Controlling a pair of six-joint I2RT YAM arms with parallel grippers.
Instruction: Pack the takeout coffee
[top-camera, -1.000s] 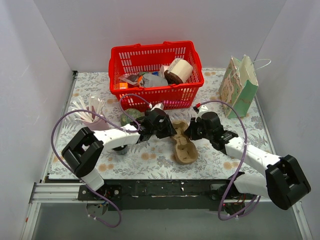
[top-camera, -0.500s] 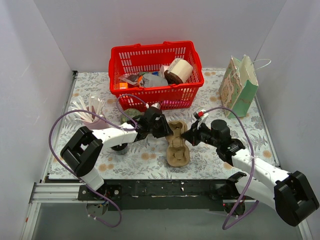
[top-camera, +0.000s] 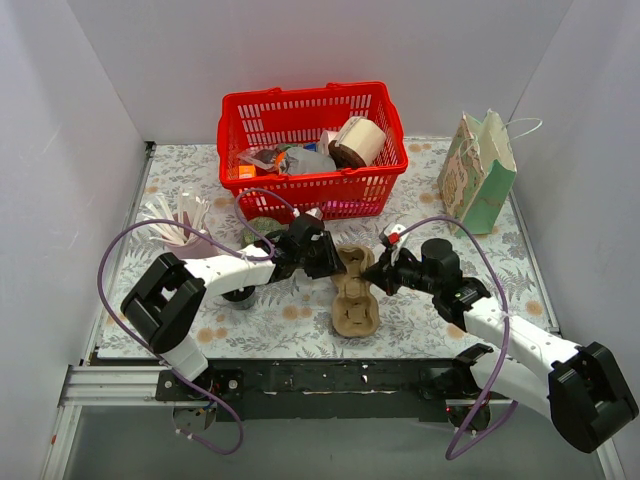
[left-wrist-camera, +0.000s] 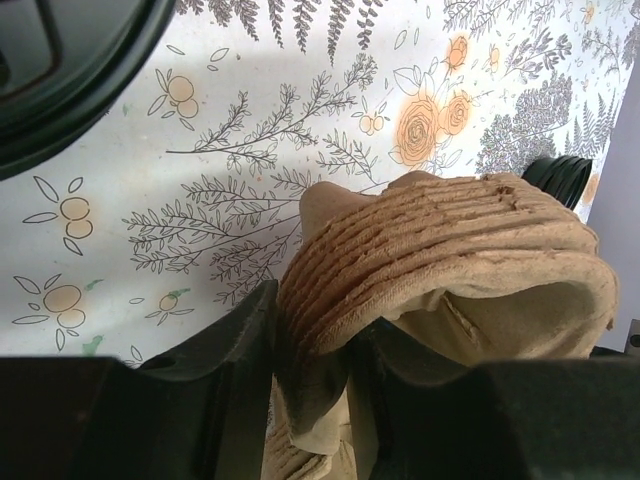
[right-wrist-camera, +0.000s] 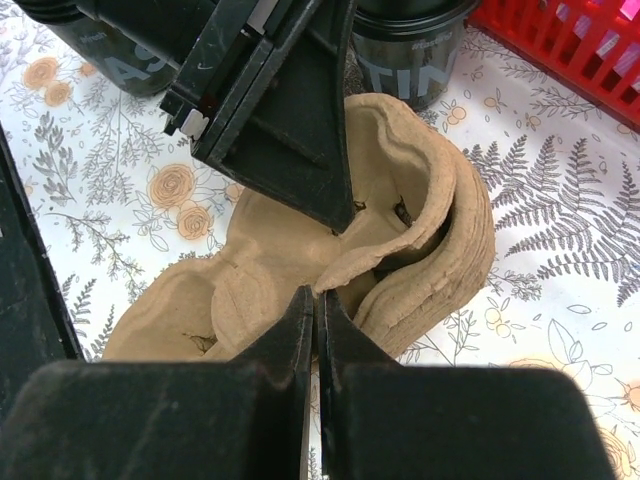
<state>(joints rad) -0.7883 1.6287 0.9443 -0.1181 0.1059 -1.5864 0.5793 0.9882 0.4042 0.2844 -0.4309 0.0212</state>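
Note:
A stack of brown pulp cup carriers (top-camera: 353, 293) lies on the flowered table in front of the red basket. My left gripper (top-camera: 335, 262) is partly open around the stack's far-left rim; the left wrist view shows the ribbed stack (left-wrist-camera: 440, 250) pinched between the fingers. My right gripper (top-camera: 375, 275) is shut on the thin edge of the top carrier (right-wrist-camera: 380, 255) and holds it lifted off the stack (right-wrist-camera: 460, 260). The left gripper's finger (right-wrist-camera: 290, 110) presses into the carrier opposite. Dark cups (right-wrist-camera: 410, 45) stand just behind.
The red basket (top-camera: 312, 150) with cups and packets stands at the back. A green paper bag (top-camera: 480, 175) stands at the back right. Straws in a pink holder (top-camera: 180, 228) are at the left. A dark lid (left-wrist-camera: 60, 70) lies near the left gripper.
The right gripper rose slightly and turned at the carrier's right edge, still shut on the top carrier. The stack shifted slightly left and toward the front. The left gripper kept its hold.

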